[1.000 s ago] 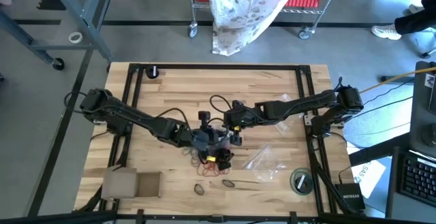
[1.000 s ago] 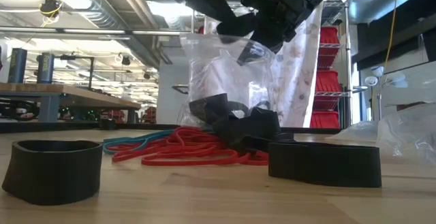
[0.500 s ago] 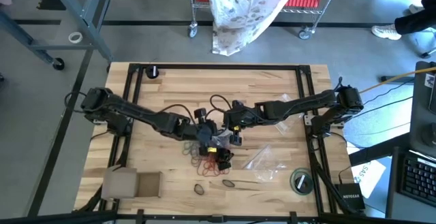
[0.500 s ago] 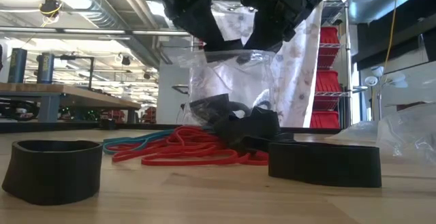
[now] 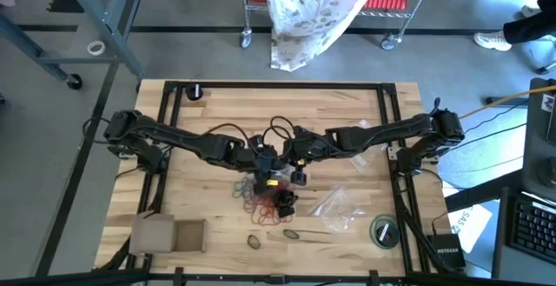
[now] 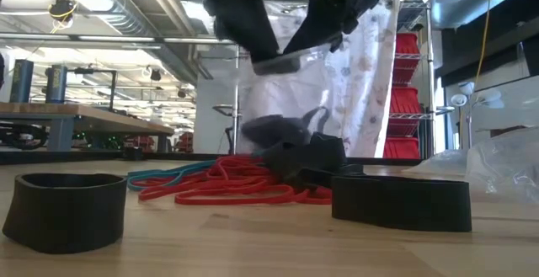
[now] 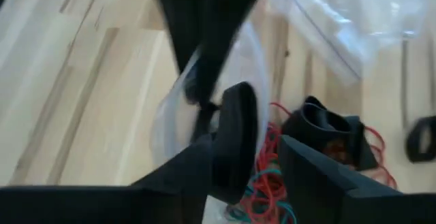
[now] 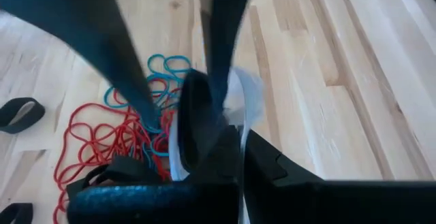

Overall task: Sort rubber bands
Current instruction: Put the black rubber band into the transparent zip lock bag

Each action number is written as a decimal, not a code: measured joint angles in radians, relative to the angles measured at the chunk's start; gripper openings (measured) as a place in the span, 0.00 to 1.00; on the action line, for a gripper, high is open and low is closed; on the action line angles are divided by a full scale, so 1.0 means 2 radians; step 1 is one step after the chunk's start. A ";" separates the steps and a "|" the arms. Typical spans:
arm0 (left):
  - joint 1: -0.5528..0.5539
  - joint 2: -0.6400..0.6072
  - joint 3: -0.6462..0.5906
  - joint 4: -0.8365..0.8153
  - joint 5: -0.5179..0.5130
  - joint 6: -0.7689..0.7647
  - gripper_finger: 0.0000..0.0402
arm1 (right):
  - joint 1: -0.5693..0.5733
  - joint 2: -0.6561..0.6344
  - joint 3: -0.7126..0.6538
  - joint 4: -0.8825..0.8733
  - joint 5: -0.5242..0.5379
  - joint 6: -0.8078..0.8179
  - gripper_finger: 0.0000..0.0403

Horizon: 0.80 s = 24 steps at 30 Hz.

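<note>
Both arms are reaching in from opposite sides, meeting over mid-bench. The left gripper (image 5: 263,157) and right gripper (image 5: 295,154) are hanging side by side, raised clear of the bench (image 5: 365,121), the right with jaws closed on the clear bag (image 6: 290,92) between them, the left with jaws opening.

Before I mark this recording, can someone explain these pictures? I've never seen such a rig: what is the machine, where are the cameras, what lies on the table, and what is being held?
Two dark robot arms work at a wooden table. One camera looks straight down, one sits at table height, and one rides on each wrist. The left gripper and right gripper meet over the table's middle, the left one opening and the right one pinching a side of a clear bag, which hangs between them above the table. Below lies a pile of rubber bands, mostly red with some teal and dark ones, and wide black loops lie nearer the front edge. Another clear bag, a cardboard box and a round green thing also lie there.
</note>
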<state>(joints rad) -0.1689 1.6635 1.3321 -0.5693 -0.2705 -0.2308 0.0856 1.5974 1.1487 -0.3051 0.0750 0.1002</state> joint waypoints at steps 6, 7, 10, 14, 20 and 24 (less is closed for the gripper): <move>-0.012 -0.021 0.026 -0.025 -0.025 -0.002 0.46 | 0.000 0.000 0.000 -0.008 0.004 0.000 0.00; -0.018 -0.022 0.026 -0.029 -0.026 -0.002 0.45 | 0.000 0.000 0.000 -0.012 0.010 0.000 0.00; -0.047 -0.020 0.024 -0.038 -0.023 -0.002 0.44 | 0.000 0.000 0.000 -0.023 0.022 0.000 0.00; -0.077 -0.007 0.012 -0.034 -0.032 0.001 0.43 | 0.001 0.000 0.001 -0.023 0.028 0.010 0.00; -0.082 -0.005 0.003 -0.025 -0.077 -0.009 0.43 | 0.022 0.001 0.001 -0.013 0.030 0.000 0.00; -0.086 -0.002 -0.003 0.004 -0.071 0.002 0.43 | 0.014 0.001 0.001 -0.023 0.046 0.000 0.00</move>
<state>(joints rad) -0.3410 1.6595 1.3269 -0.5612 -0.4130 -0.2270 0.1132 1.5997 1.1500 -0.3516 0.1679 0.0998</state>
